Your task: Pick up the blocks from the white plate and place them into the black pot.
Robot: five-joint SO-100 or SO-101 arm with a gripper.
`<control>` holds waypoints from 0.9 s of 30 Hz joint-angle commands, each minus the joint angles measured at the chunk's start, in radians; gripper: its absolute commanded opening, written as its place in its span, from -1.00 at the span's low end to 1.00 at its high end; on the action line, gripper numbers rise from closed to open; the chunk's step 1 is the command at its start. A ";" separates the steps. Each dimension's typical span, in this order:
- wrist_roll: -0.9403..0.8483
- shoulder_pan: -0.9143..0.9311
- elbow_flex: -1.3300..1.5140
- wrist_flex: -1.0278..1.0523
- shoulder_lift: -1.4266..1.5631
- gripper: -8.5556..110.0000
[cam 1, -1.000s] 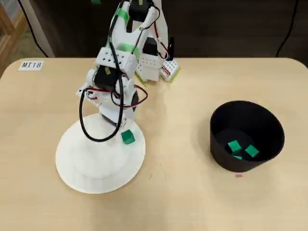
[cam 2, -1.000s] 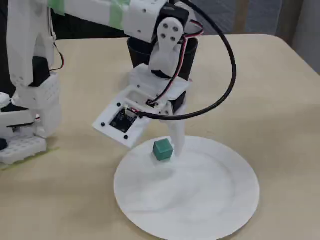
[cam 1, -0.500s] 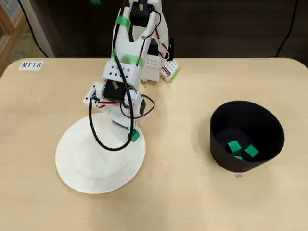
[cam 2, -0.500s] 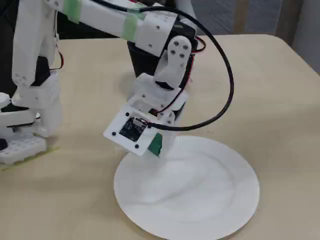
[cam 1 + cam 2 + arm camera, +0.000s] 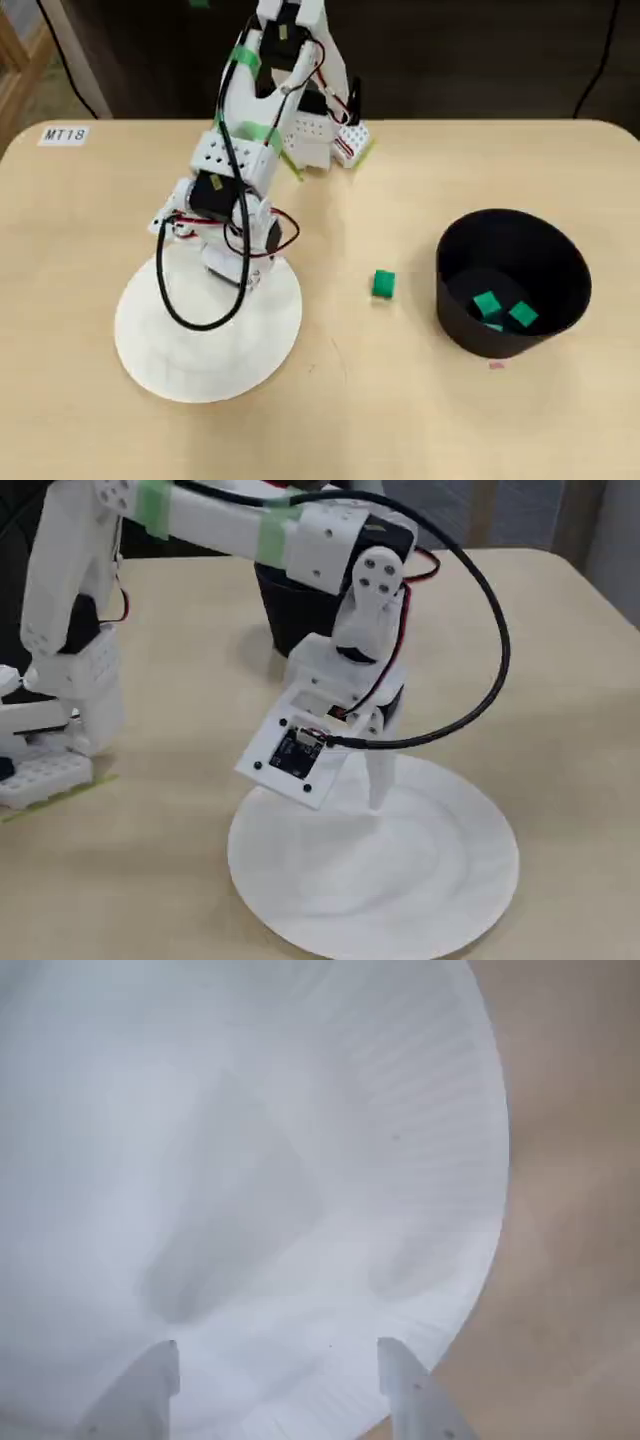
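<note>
Hand point(image 5: 278, 1360) spread over the bare plate point(image 5: 150, 340), pinching nothing.
Plate sits toward the left edge of the tabletop point(image 5: 330, 420) in the overhead view. Pot point(image 5: 560, 262) is near the right edge with two green blocks point(image 5: 487, 303) visible inside. One more block point(image 5: 383, 284) lies loose on the tabletop between plate and pot, touching neither.

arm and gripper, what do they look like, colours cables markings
The arm is white printed plastic with black servo motors, green tape bands round its links, a thick black cable looping to the wrist and thin red wires. A black camera board sits at the wrist. The gripper has two pale pointed fingers.
</note>
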 commanded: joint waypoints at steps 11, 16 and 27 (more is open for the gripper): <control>-0.109 -0.183 0.078 0.008 0.227 -0.36; -0.037 -0.331 0.219 0.000 0.387 -0.33; 0.137 -0.609 0.492 -0.268 0.538 -0.29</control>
